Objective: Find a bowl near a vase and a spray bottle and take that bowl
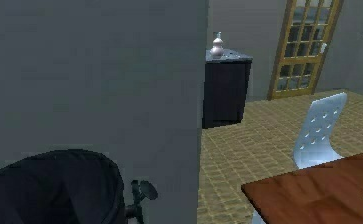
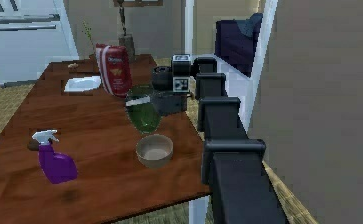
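We saw the bowl (image 2: 154,151) below frame centre, our hand (image 2: 152,88) higher in frame near a green vase (image 2: 143,116). Whether the hand held anything, we couldn't tell.

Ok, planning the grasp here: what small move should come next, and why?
Probably retract the arm slightly: the gripper is near the green vase, while the tan bowl lies nearer, right of the purple spray bottle.

Gripper (image 2: 149,90) tip merges w/ green vase (image 2: 144,115) by table (image 2: 89,135) edge; can't tell if it holds anything.
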Robot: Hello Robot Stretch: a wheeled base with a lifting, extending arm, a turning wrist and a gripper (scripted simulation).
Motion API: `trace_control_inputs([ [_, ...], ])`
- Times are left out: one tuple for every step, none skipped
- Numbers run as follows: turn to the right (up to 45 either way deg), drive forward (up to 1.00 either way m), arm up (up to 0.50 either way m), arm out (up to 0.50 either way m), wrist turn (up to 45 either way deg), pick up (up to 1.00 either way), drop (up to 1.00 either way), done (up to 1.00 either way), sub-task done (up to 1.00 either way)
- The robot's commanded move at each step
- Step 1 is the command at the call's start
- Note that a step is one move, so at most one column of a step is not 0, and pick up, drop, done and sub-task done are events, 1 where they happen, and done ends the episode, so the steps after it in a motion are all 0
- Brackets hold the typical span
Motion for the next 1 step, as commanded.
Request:
trace_control_inputs([
  [0.0, 0.00, -0.28, 0.00, 0.0, 0.00, 0.00, 0.00, 0.00],
])
